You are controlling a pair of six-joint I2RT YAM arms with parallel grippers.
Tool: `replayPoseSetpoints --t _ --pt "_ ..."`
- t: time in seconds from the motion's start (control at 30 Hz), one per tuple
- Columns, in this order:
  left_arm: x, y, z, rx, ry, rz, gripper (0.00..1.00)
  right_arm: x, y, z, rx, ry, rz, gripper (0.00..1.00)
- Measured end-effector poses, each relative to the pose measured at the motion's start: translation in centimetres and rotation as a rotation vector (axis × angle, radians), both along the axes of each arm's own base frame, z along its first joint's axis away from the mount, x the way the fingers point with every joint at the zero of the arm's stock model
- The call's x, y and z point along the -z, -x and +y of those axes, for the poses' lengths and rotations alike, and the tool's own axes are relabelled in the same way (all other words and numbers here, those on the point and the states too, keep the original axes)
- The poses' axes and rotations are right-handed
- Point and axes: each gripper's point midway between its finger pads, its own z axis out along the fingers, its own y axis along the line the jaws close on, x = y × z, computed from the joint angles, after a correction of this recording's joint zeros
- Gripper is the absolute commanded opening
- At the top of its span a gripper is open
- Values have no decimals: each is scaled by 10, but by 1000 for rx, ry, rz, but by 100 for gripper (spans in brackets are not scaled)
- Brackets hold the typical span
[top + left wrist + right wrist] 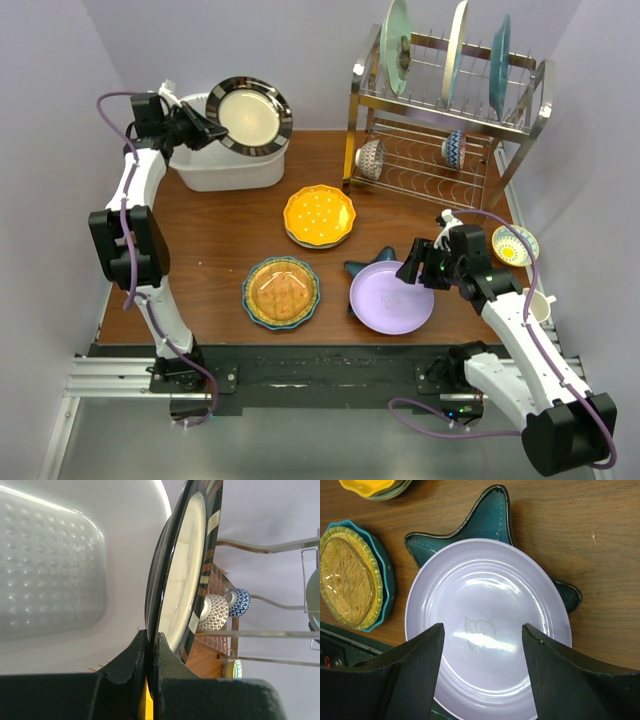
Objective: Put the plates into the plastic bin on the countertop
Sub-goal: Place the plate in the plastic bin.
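Wood countertop (210, 240), white bin (230, 172) at back left. Left gripper (210, 131) is clamped on the black-rimmed plate (248, 115), tilted over the bin and not released. Right gripper (482, 628) is partly open and empty above the lavender plate (487, 630). Orange plate (319, 215), amber plate (281, 291) and star plate (365, 266) remain on the counter.

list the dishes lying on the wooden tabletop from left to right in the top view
amber plate with blue-green rim → orange scalloped plate → lavender plate → small yellow and teal bowl; blue star-shaped plate left out, since it lies partly under the lavender one
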Motion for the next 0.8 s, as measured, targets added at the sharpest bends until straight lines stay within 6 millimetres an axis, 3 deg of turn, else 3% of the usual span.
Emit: replayPoseSetpoints --t 0.8 --pt "9 -11 44 -132 -96 5 0 -1 1 0 0 -1 -3 68"
